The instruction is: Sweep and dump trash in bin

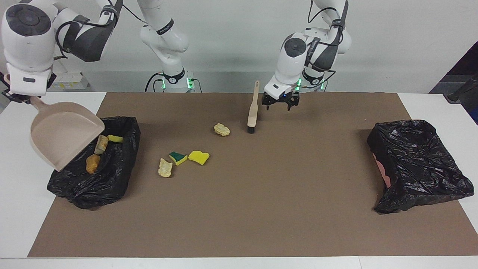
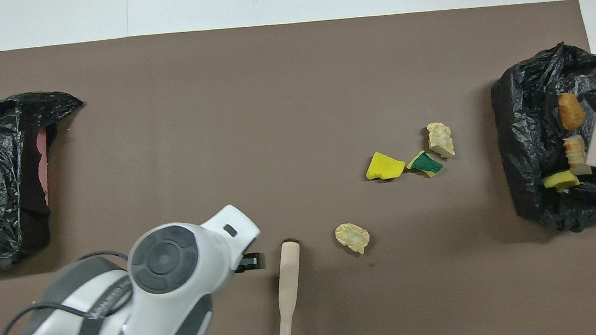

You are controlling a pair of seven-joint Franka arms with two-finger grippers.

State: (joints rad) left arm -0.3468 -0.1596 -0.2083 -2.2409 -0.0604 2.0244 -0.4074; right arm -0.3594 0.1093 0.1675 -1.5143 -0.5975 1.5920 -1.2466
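Observation:
My right gripper [image 1: 18, 98] is shut on the handle of the beige dustpan [image 1: 63, 138], which hangs tilted and bare over the black-bagged bin [image 1: 112, 175]. In that bin lie three pieces of trash: an orange-brown chunk [image 1: 92, 163], a bread chunk [image 1: 101, 144] and a yellow sponge [image 1: 115, 138]. On the mat lie a cream chunk [image 1: 222, 129], a green-backed sponge [image 1: 177, 157], a yellow sponge [image 1: 198, 157] and another cream chunk [image 1: 165, 167]. The beige brush [image 1: 253, 108] rests bristles-down, its handle raised toward the robots, held by nothing. My left gripper [image 1: 278, 108] hangs open beside it.
A second black-bagged bin [image 1: 414, 164] sits at the left arm's end of the brown mat [image 1: 261, 209]. In the overhead view the left arm's body [image 2: 178, 288] covers the mat beside the brush [image 2: 288, 294]. White table [image 1: 15, 209] borders the mat.

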